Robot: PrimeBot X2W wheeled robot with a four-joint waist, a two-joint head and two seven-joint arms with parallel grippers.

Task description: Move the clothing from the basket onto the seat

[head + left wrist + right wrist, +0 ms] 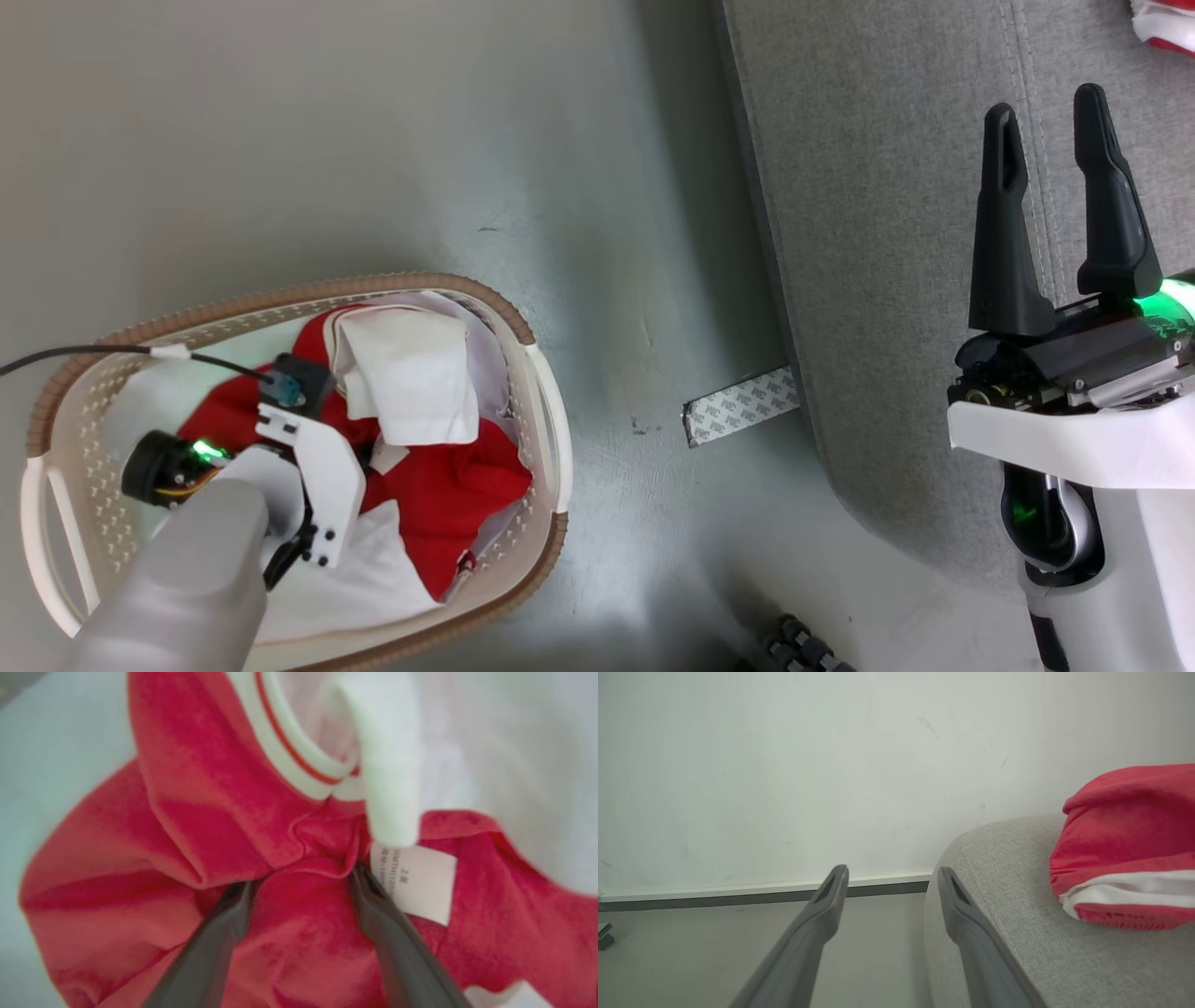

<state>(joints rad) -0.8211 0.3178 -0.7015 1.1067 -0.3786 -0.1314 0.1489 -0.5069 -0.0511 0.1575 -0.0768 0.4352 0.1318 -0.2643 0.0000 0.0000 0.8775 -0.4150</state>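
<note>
I count one red garment (1125, 844) already on the seat (887, 233), well apart from the basket (551, 420). The rest of the clothing (448, 495) lies inside the basket. My left gripper (301, 877) straddles a red fold there, jaws spread and nothing clamped. My right gripper (1046, 103) hangs empty and spread, far from the basket.

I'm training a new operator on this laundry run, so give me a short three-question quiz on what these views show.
1. True or false: the right gripper is holding a red garment.
2. Where are the left gripper's open fingers? A. resting on the floor; B. pushed into the red clothing in the basket; C. clamped on the basket's rim.
3. Fill in: one red garment with a white band already lies on the ____.
Key: 1 false, it is open and empty; 2 B; 3 seat.
</note>
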